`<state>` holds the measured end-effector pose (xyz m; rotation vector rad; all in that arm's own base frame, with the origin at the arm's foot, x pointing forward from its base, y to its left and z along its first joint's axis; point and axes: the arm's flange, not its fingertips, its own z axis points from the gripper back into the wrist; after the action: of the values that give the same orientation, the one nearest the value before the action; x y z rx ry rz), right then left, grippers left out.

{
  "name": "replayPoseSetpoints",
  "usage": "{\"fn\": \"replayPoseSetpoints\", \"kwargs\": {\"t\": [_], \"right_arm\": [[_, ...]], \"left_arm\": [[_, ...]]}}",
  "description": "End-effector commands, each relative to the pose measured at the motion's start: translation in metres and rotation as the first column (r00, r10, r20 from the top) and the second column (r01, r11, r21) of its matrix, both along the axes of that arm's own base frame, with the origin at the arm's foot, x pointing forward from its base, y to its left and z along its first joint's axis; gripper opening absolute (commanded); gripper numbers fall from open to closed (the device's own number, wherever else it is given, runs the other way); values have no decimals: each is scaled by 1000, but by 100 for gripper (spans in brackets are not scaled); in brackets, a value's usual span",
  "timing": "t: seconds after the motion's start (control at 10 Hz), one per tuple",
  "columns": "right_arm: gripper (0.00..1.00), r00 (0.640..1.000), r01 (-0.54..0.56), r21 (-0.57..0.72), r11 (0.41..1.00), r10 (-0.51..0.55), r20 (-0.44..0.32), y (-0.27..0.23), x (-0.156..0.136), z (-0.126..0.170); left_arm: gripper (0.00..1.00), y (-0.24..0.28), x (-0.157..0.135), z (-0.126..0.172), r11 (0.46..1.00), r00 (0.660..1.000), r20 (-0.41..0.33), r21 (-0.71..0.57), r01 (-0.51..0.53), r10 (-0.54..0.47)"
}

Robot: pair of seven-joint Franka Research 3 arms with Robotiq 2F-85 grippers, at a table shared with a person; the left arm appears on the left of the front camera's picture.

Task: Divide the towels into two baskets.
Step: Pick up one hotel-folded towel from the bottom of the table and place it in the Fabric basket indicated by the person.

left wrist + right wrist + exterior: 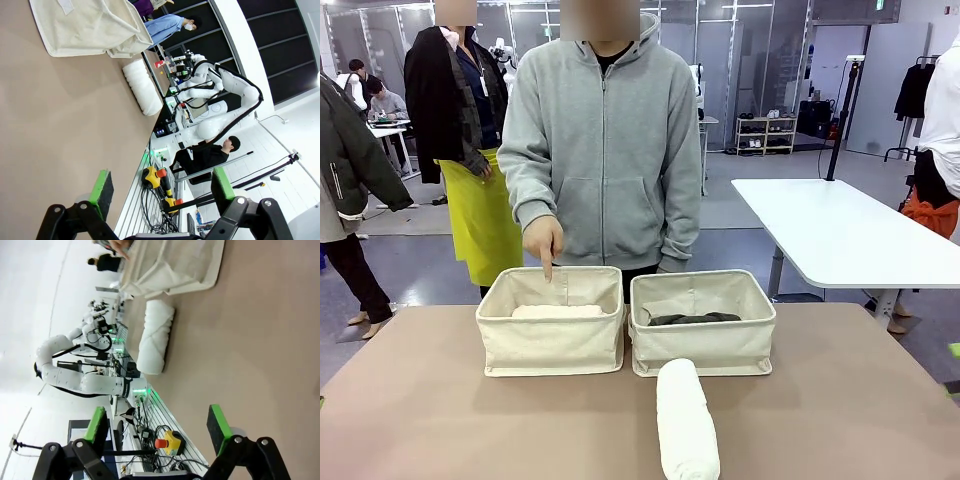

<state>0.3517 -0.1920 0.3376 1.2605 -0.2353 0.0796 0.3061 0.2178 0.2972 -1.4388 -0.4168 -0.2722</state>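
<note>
Terry white towel (686, 420), rolled, lies before canvas baskets (552, 345); both pincers (160, 192) (159, 427) gape wide.

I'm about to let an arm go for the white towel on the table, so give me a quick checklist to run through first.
1. White towel free on the table, nothing on it: ok.
2. Left gripper jaws open and empty: ok.
3. Right gripper jaws open and empty: ok.
4. Person's hand clear of the baskets: not ok, a finger points down over the left basket.
5. Room in the left basket: ok, one pale towel lies low inside.
6. Right basket contents: a dark towel inside; whether more lies beneath, cannot tell.
</note>
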Motion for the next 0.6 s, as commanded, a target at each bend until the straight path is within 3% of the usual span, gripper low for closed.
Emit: {"fn": "replayPoseSetpoints", "kwargs": {"t": [0.0,0.5], "right_arm": [[100,994,3,-98,995,-14,-109,72,9,17],[100,990,46,-253,966,-78,-119,207,0,35]], "left_arm": [[100,1,-3,4,1000,1000,8,3,-4,4],[100,1,-3,4,1000,1000,8,3,-4,4]]}}
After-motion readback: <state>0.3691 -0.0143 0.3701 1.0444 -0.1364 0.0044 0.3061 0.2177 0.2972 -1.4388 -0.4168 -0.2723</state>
